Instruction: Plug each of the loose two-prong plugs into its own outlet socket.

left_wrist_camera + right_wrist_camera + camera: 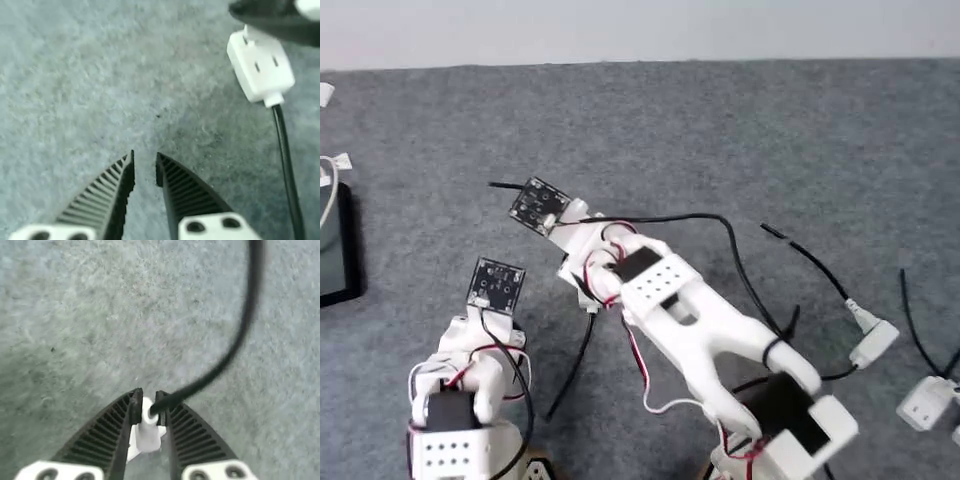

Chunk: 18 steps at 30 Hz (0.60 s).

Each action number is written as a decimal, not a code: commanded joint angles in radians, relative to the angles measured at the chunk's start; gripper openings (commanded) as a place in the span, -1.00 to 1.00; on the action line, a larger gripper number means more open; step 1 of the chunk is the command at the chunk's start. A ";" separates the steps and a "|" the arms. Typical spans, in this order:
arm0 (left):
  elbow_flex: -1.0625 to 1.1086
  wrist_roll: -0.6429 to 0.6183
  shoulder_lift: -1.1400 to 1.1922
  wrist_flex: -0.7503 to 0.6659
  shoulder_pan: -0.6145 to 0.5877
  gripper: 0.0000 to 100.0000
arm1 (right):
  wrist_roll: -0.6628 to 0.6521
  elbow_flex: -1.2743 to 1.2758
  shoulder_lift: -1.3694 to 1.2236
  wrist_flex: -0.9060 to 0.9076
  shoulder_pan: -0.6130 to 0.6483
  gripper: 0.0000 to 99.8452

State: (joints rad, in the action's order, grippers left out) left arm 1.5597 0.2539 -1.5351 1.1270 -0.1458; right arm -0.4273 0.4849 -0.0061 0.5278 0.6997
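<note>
My right gripper is shut on a white plug, just above the grey carpet. The plug's black cable curves away from it. In the left wrist view a white outlet socket lies with its two slots showing and its cable trailing down. My left gripper hovers over bare carpet a little short of it, shut with nothing between its fingers. A loose white plug on a black cable lies at the right, with another white piece beyond it.
A black flat device lies at the left edge. Black cables run across the carpet right of the right arm. The left arm stands at the lower left. Open carpet spreads across the back.
</note>
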 commanded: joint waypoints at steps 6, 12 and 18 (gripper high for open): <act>-0.084 0.028 0.184 -0.112 -0.011 -0.94 | -0.052 -0.092 -0.045 -0.008 -0.010 -0.98; -0.081 0.029 0.184 -0.126 -0.009 -0.94 | 0.031 -0.110 0.050 0.105 -0.051 -0.98; -0.081 0.029 0.184 -0.129 -0.011 -0.94 | 0.127 -0.041 0.308 0.369 -0.113 -0.98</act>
State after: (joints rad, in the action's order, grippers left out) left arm 1.5290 0.2739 -1.3556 1.0273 -0.1519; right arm -0.3460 0.4419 0.1427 0.7963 0.6168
